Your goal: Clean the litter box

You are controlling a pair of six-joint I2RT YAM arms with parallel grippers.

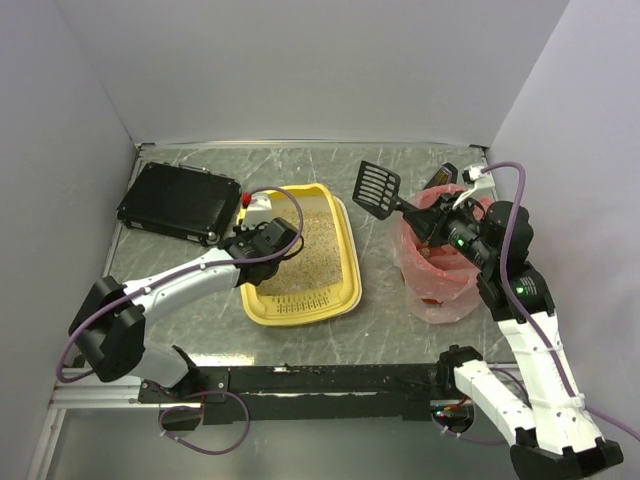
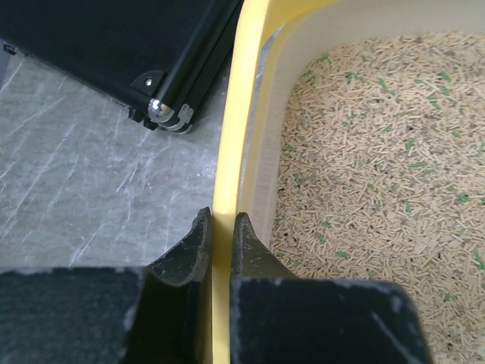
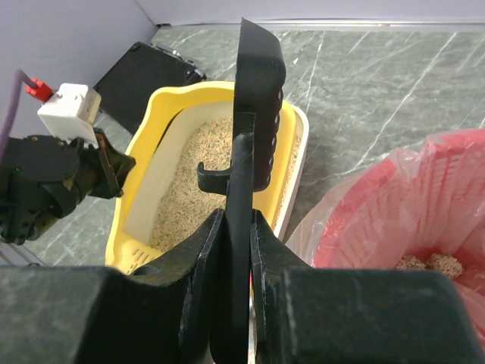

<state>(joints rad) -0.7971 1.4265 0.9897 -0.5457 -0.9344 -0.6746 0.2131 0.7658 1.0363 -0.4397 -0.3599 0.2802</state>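
First, at the far left, finding a flat black box (image 1: 180,203) lying on the desk (image 1: 200,325), with one corner just beside the litter box (image 1: 300,308). Next, seeing the left tool (image 2: 221,220) closed on the yellow left rim of that tray, pinching it with one finger outside the wall and one inside. Placing the litter box at the middle of the desk, resting flat. Reading its long axis as running near to far, leaning slightly leftward at the far end. Finding the slotted rim end pointing toward the arm bases and the plain rounded end pointing toward the back wall. Noting beige litter (image 2: 379,152), flecked with green, covering the tray floor. Further right, seeing the right tool (image 3: 237,220) clamping shut on the handle of a black slotted scoop (image 1: 377,188). Finding the scoop head hanging in the air between tray and bin, aiming far-left and turned on edge in the right wrist view. Ending at the right with a round bin (image 1: 440,290) lined with a pink-red bag, standing near the tray but apart from it and holding pale clumps (image 3: 428,264).
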